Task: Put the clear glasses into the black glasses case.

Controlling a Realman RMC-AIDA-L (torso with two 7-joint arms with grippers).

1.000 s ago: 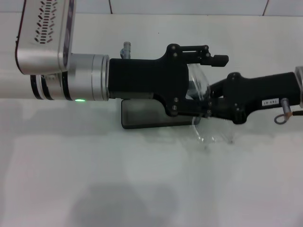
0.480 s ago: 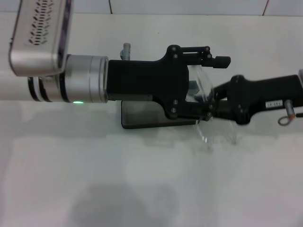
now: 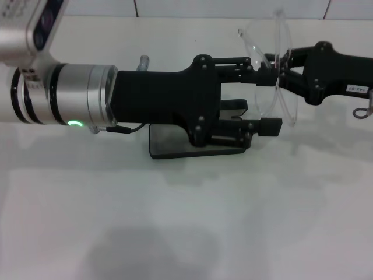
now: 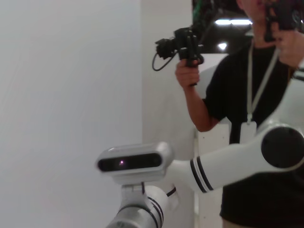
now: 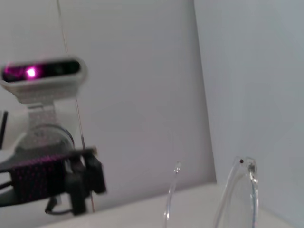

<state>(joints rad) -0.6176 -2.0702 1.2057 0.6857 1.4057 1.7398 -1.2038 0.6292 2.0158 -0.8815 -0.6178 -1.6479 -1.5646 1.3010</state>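
The clear glasses [image 3: 284, 87] hang in the air at the back right, lens on edge, with my right gripper [image 3: 277, 71] shut on them from the right. My left gripper [image 3: 268, 94] reaches in from the left and stands open, one finger by the glasses' upper part, the other below near the lens's lower edge. The black glasses case [image 3: 175, 146] lies open on the table under the left gripper, mostly covered by it. In the right wrist view the glasses' clear arms [image 5: 243, 190] show close up. The left wrist view shows none of these things.
The white table [image 3: 186, 221] stretches toward me in front of the case. A tiled wall runs along the back. The left wrist view shows a person [image 4: 247, 109] holding a hand controller, and the robot's head camera [image 4: 133, 162].
The right gripper has lifted the glasses up and toward the back. The left arm has drawn back to the left and turned, its fingers still apart.
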